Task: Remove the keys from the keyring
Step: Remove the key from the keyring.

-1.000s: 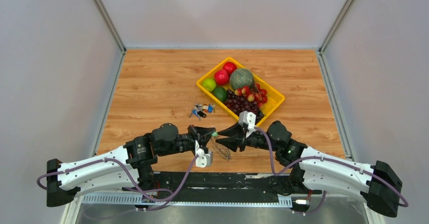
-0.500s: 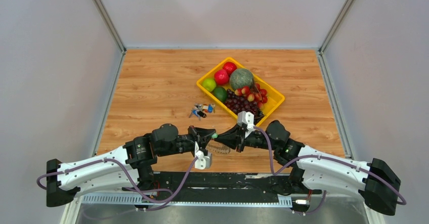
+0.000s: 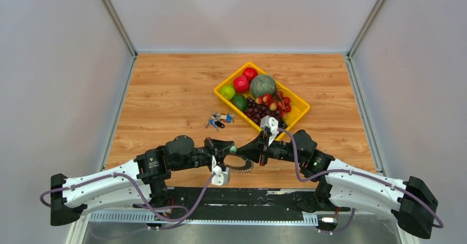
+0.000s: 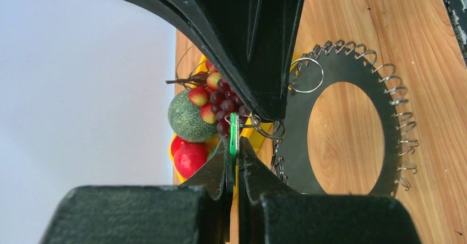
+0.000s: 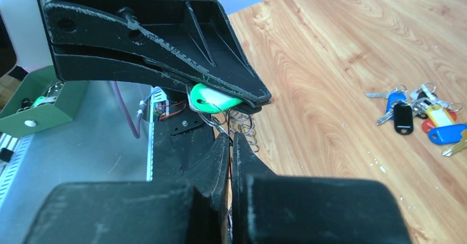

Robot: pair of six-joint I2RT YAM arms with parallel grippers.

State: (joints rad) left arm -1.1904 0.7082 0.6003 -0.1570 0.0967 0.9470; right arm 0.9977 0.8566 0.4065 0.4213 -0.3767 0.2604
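A dark saw-toothed ring is on the keyring, held level just above the table's near edge between both grippers. In the left wrist view it shows as a flat ring edged with wire loops. My left gripper is shut on the green tag. My right gripper meets it tip to tip and is shut on the thin keyring wire just under the tag.
A yellow tray behind the grippers holds a melon, apples, limes and grapes. A small bunch of coloured keys lies on the wood left of the tray.
My right gripper shut on the keyring wire. The dark ring, seen nearly edge-on before, now shows its flat face. The left gripper kept its hold.
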